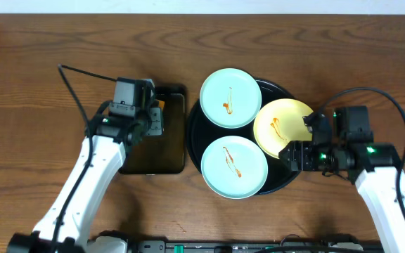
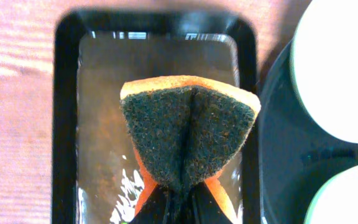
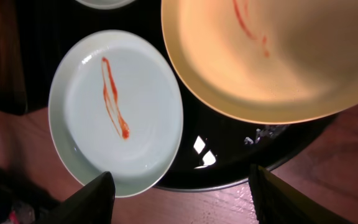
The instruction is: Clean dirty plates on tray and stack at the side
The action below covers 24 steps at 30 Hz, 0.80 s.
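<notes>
Three plates lie on the round black tray: an aqua plate at the back, a second aqua plate in front, and a yellow plate at the right. All three carry thin orange sauce smears. My right gripper hovers open at the tray's front-right rim. In the right wrist view its fingers straddle the rim, below the aqua plate and the yellow plate. My left gripper is shut on a folded sponge, dark scouring side up.
The sponge hangs over a rectangular dark tray holding shallow liquid, just left of the round tray. Bare wooden table surrounds both trays. Cables arc behind each arm.
</notes>
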### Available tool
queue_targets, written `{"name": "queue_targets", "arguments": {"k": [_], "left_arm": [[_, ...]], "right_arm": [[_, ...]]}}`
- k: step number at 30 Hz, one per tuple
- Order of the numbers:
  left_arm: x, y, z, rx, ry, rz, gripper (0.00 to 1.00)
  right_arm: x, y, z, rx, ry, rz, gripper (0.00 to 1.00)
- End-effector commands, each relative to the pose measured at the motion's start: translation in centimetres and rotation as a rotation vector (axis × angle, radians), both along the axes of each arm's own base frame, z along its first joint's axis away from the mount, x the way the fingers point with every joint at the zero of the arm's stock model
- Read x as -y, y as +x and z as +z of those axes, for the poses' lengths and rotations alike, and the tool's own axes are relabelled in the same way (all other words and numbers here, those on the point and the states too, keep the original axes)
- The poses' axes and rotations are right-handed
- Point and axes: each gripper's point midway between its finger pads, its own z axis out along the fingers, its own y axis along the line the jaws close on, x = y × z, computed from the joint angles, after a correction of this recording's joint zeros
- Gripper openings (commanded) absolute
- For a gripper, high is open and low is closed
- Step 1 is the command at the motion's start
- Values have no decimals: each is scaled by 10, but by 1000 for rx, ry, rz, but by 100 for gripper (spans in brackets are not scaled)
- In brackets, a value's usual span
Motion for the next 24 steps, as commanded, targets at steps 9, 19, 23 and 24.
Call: {"name": "queue_targets", "arguments": {"k": [9,19,23,24], "left_arm": [[0,5,86,280,-50,8,8],[-1,-3,110,356,-65,8,8],[-2,-4,113,363,-67,9,8],[-2,-4,113,363,-67,8,8]], "right_arm": [[-37,-4,-45,-211,26,59,58],[-46,-3,-81,-305,-2,74,36],[-45,-3,-94,-332,-12,72,34],[-45,-3,-96,-340,-14,73,33]]}}
